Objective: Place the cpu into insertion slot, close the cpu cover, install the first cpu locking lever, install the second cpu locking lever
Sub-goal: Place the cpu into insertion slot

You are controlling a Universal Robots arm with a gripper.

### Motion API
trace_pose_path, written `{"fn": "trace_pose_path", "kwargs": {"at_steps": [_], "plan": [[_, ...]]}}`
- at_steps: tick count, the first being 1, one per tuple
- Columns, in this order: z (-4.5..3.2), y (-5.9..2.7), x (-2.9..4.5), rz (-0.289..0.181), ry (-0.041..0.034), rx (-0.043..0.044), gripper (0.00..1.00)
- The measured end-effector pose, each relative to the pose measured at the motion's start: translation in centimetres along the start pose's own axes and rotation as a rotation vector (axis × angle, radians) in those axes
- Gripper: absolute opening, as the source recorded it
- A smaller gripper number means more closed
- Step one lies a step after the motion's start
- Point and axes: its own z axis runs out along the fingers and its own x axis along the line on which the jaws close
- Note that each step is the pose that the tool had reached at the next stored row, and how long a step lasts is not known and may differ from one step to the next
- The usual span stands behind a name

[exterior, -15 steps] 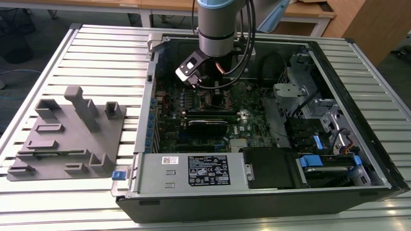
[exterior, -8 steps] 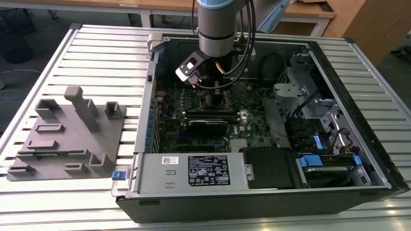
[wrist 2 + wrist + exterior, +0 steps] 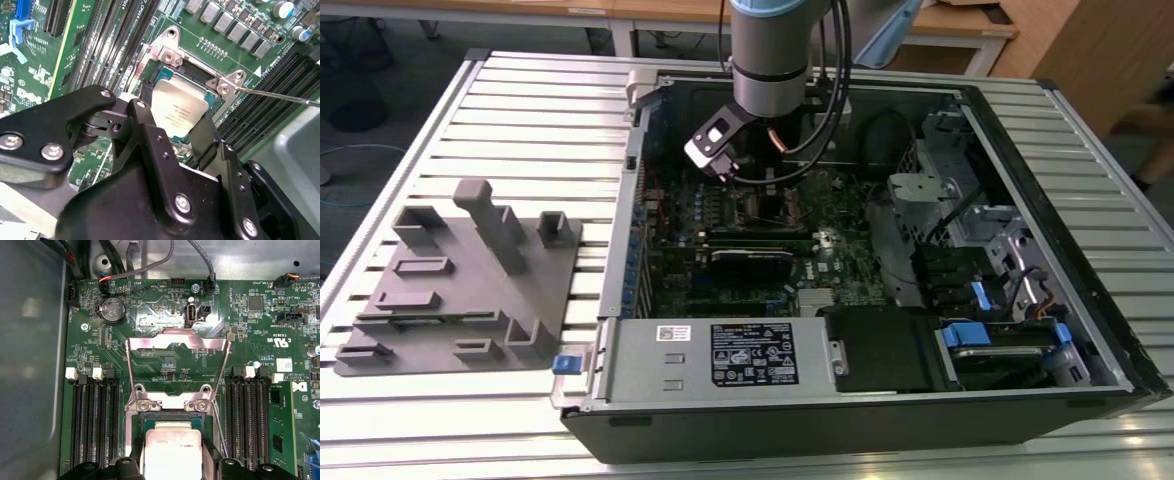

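One open black computer case (image 3: pixel 854 425) is being shown lying on one slatted metal table (image 3: pixel 520 110), beside one grey moulded tray (image 3: pixel 454 290). One green motherboard (image 3: pixel 165 305) is being viewed inside it, with eight long black slots (image 3: pixel 97 425) in two groups of four. One silvery frame-shaped cpu cover (image 3: pixel 175 341) is being seen raised open. One black gripper (image 3: pixel 177 117) is being seen part-open, its two fingers (image 3: pixel 150 145) pressing opposite edges of one silvery square cpu (image 3: pixel 182 105), which is being held at one metal-rimmed insertion slot (image 3: pixel 192 75). Whether it is fully seated cannot be told. One thin wire lever (image 3: pixel 280 95) is being seen swung out.
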Motion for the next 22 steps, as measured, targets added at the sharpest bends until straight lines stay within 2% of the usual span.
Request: {"fn": "trace_pose_path", "kwargs": {"at_steps": [9, 13, 22], "plan": [[-0.08, 0.00, 0.01, 0.001, 0.0067, -0.0004, 0.54], [-0.08, -0.07, 0.00, 0.001, 0.0088, -0.0142, 0.54], [0.16, -0.20, -0.01, 0.001, 0.0090, -0.0228, 0.54]]}}
